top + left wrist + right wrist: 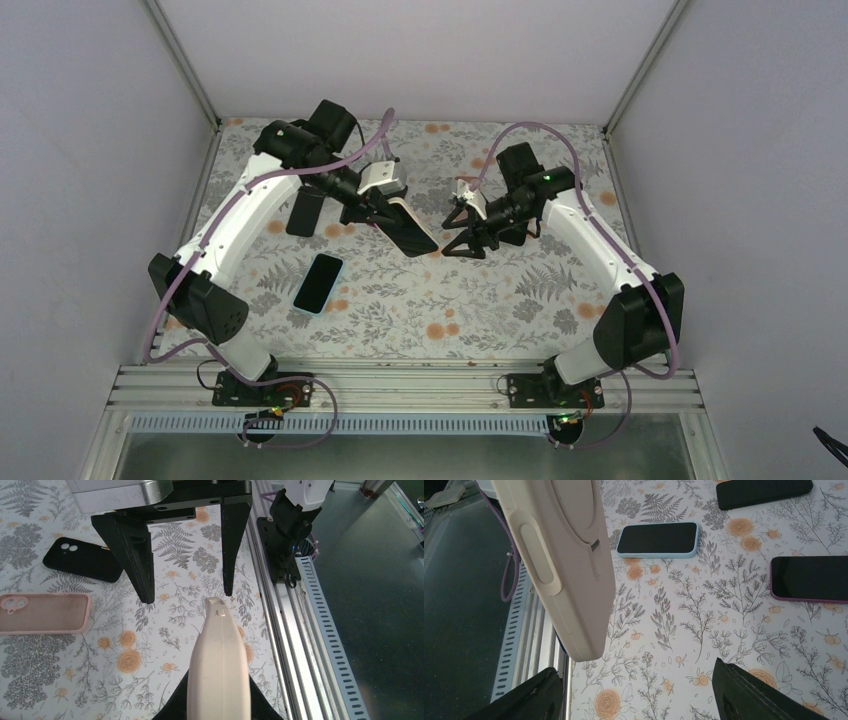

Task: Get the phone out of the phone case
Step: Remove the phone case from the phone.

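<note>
The left gripper (pixel 380 211) is clamped on the far end of the phone case (pixel 569 570), a cream shell held up off the desk (pixel 480 300) around the far middle. From above, the dark face of the phone (pixel 412 230) shows inside it, so to my eye the phone has not come out yet.

What matters is how the case's long axis lies. It runs out of the left gripper, slanting rightward and toward the near side, and its free end points straight at the right gripper (pixel 460 234). That gripper stands spread wide just beside the tip, touching nothing.

In the left wrist view the case's notched end sits just short of the gap between the right arm's two black fingers (pixel 137 562). It is nearer to one finger than to the other.

The right arm is plainly the one placed to work on the free end while the left holds fast. I'd judge it needs a slight sideways shift to centre the tip before closing in.

A blue-cased phone (pixel 318 283) lies flat on the desk, well apart and out of the way.
</note>
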